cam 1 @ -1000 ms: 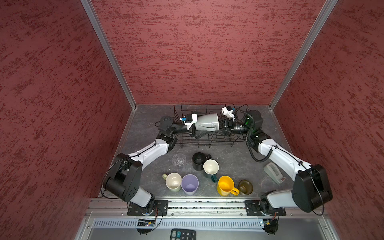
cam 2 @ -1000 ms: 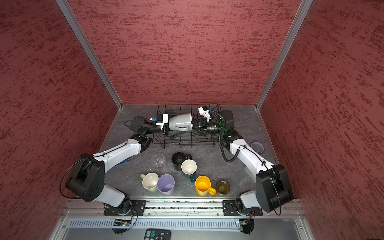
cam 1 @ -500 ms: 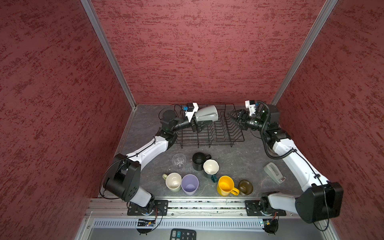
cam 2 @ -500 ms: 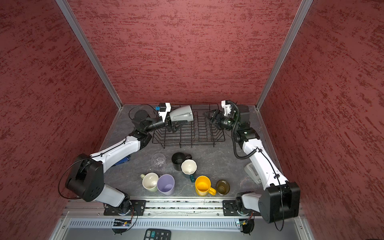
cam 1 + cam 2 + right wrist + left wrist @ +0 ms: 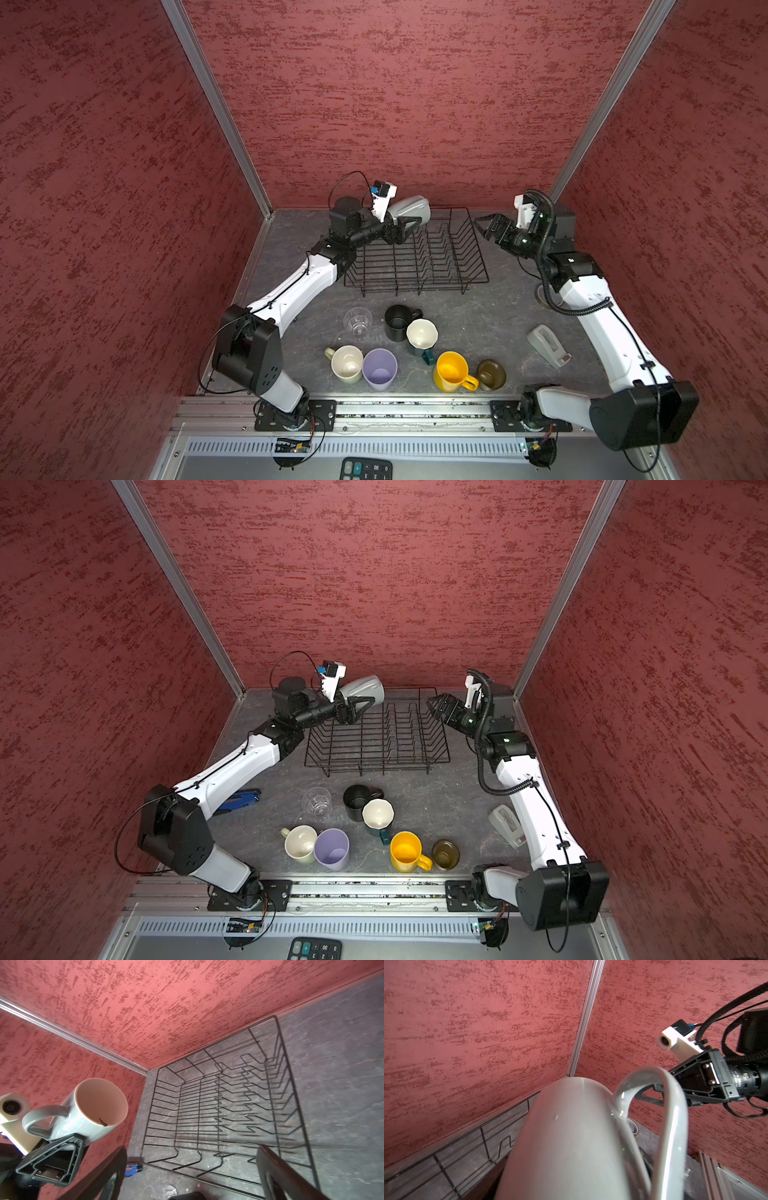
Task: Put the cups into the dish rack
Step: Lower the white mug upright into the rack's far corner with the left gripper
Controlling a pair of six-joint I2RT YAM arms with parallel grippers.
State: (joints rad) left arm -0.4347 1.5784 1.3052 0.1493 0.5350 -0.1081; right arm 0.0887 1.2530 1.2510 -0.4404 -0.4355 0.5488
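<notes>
Top views: gripping grey mug (image 5: 410, 204) sideways in left end effector (image 5: 414, 216) above middle of far side of dish rack (image 5: 415, 266), with right end effector (image 5: 481, 227) spread wide, empty, off its right rim. Tip mouth down, lower between prongs, release gently, mind handle snagging wire.

On the calculator (image 5: 365, 469) (image 5: 314, 949) at the near edge, cut off in both top views: a plus sign on a teal key, and beside it what looks like "00" and "0" on dark keys. Remaining key digits too small to make out. On the black motor housing (image 5: 745, 1080) in the left wrist view: tiny white print, too blurred to read.
</notes>
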